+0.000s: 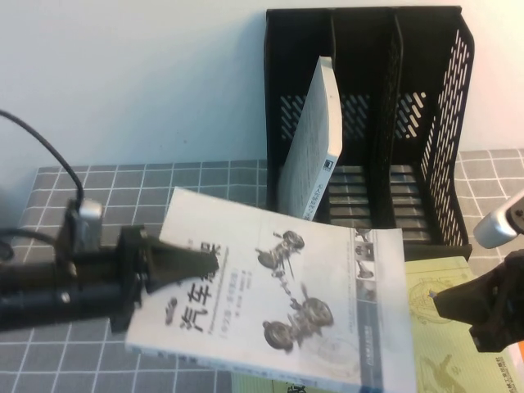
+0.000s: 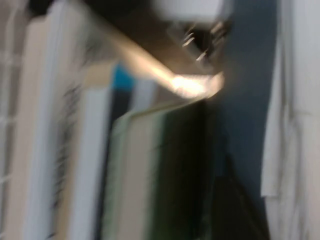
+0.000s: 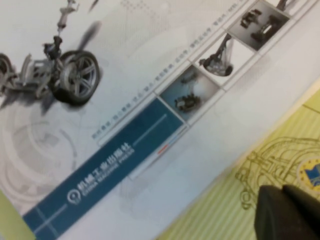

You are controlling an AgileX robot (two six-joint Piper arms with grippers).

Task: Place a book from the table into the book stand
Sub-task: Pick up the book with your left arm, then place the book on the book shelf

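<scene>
The book (image 1: 286, 303) has a whitish front with car suspension pictures and a bold black title. It is held tilted above the table (image 1: 123, 184), in front of the black book stand (image 1: 426, 123). My left gripper (image 1: 205, 264) reaches in from the left and is shut on the book's left edge. The left wrist view is blurred and shows the book's dark back cover (image 2: 245, 100) close up. My right gripper (image 1: 446, 303) is at the right, shut and empty, just above the yellow-green book (image 1: 442, 344). In the right wrist view its fingertips (image 3: 287, 215) hover over that yellow-green book (image 3: 225, 210) beside the task book (image 3: 150, 75).
A pale grey book (image 1: 315, 139) leans in the stand's left compartment. The middle and right compartments hold nothing. Something orange and white (image 1: 514, 360) lies at the right edge.
</scene>
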